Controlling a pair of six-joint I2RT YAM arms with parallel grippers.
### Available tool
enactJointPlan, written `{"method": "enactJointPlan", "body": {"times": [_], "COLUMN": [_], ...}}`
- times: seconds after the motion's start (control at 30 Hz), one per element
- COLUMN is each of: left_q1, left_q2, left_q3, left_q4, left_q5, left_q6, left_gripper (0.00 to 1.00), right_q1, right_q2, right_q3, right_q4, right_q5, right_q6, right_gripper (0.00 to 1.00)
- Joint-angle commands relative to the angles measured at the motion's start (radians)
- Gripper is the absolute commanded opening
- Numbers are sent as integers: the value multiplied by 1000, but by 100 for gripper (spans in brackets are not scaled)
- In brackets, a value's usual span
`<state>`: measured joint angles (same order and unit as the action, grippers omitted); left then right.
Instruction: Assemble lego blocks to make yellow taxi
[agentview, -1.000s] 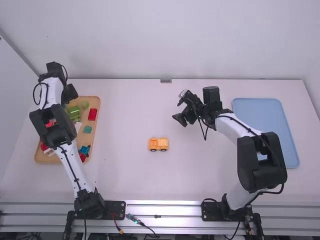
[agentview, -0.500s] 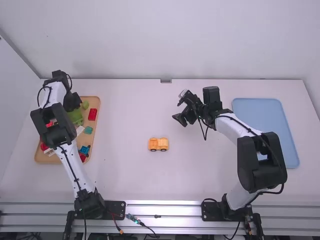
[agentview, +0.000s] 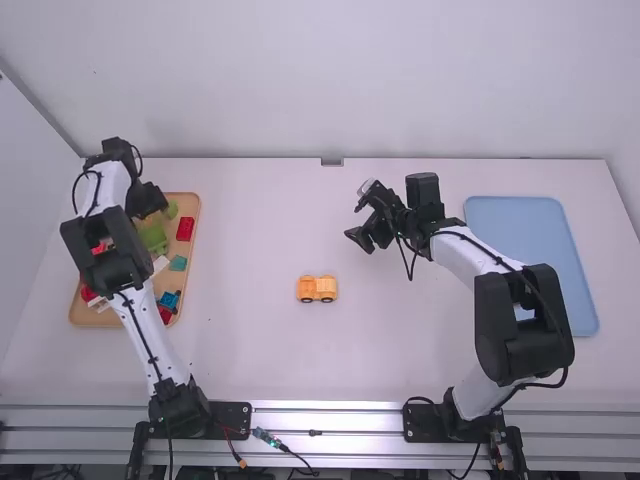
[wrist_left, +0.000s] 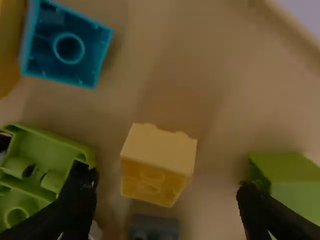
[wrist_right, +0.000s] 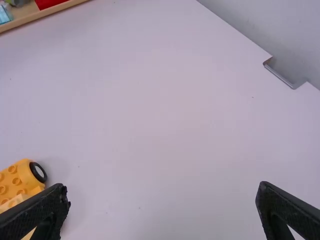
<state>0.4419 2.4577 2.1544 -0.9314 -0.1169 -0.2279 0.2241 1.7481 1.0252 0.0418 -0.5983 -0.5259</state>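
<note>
We locate the left gripper (agentview: 153, 202) over the tan tray (agentview: 188, 204); its fingers stand wide. In the left wrist view, we see the yellow block (wrist_left: 157, 162) between them, unheld. We observe the right gripper (agentview: 357, 221), fingers wide, and the yellow wheeled assembly (agentview: 318, 289) on the table (agentview: 250, 350).

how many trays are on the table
2: the tan tray on the left, partly under the left arm, and the blue tray on the right, partly behind the right arm.
</note>
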Motion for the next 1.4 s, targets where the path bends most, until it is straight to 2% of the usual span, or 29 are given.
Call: {"method": "enactJointPlan", "body": {"times": [0.0,0.07,0.57,0.67,1.0,1.07,1.17,1.33,1.37], "left_q1": [0,3,12,24,41,40,40,36,37], "left_q2": [11,11,11,11,11,11,11,11,11], "left_q3": [33,32,-60,-88,-121,-120,-120,-120,-120], "left_q4": [0,8,64,81,101,105,106,84,75], "left_q5": [-11,12,19,19,23,23,33,49,49], "left_q6": [27,66,90,93,93,93,93,92,92], "left_gripper": [79,82,83,81,66,58,53,52,55], "right_q1": [-2,0,-2,-2,-2,0,-1,-2,-2], "right_q2": [-30,-30,-30,-30,-30,-30,-30,-30,-30], "right_q3": [4,4,4,4,4,4,4,4,4], "right_q4": [-1,-4,-4,-4,-2,-1,-2,-1,-1], "right_q5": [-2,-2,-2,-2,-2,-2,-2,-2,-2], "right_q6": [6,6,6,6,6,6,6,6,6], "right_gripper": [99,99,99,99,99,99,99,99,99]}}
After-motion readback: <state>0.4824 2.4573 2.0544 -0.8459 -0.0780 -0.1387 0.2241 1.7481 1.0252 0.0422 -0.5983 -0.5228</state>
